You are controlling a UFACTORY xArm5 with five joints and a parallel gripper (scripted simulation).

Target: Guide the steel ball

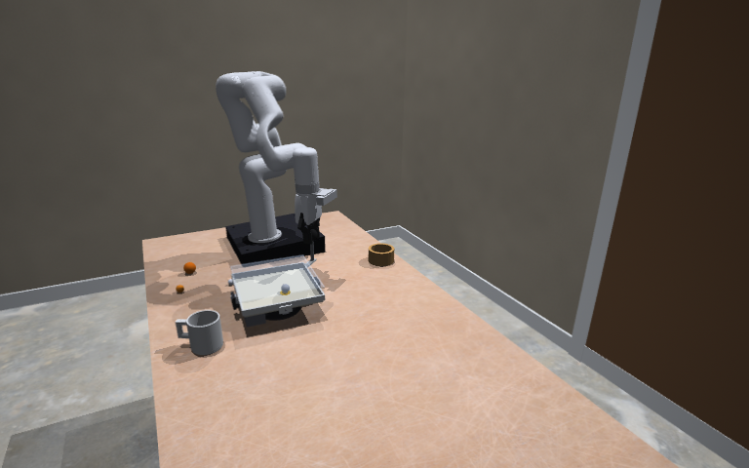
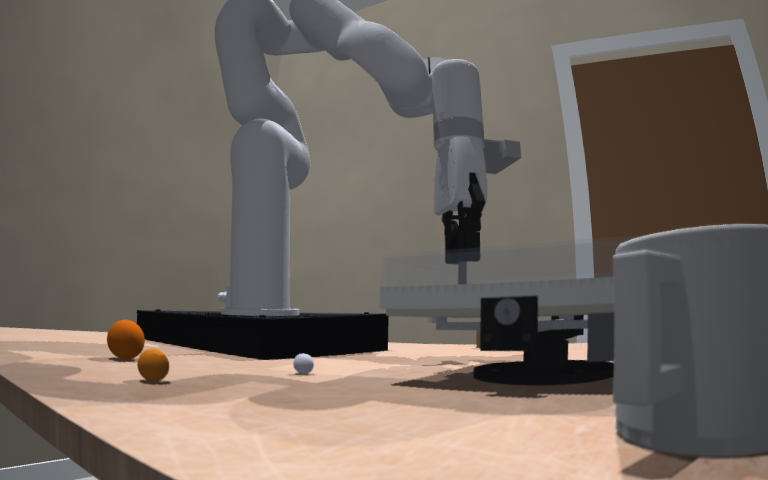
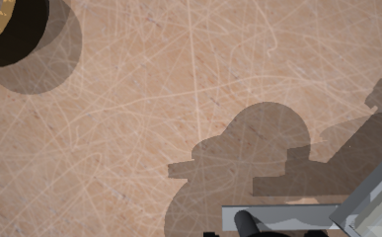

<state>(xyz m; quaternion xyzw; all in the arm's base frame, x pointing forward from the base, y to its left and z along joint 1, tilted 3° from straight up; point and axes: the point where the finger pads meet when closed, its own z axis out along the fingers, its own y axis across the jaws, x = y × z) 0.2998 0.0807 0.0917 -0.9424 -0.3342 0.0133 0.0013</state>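
The clear-lidded plate [image 1: 243, 301] [image 2: 424, 295] sits on a black pivot stand [image 2: 540, 368] and looks about level. The steel ball [image 1: 285, 287] lies under the lid on a yellow printed spot [image 1: 285, 292] near the plate's middle. My gripper [image 1: 310, 234] [image 2: 461, 245] stands at the plate's back right corner, shut on the thin upright handle post [image 1: 312, 253] [image 2: 462, 273] [image 3: 247, 224] that rises from a tab there. In the wrist view the plate's corner [image 3: 370, 197] shows at the right edge.
A grey mug [image 1: 204, 331] [image 2: 703, 339] stands left front of the plate. Two orange balls [image 1: 189, 267] [image 1: 179, 288] [image 2: 125, 339] [image 2: 153, 364] and a small grey ball [image 2: 303, 363] lie on the table to the left. A brown ring [image 1: 380, 253] [image 3: 0, 30] stands to the right.
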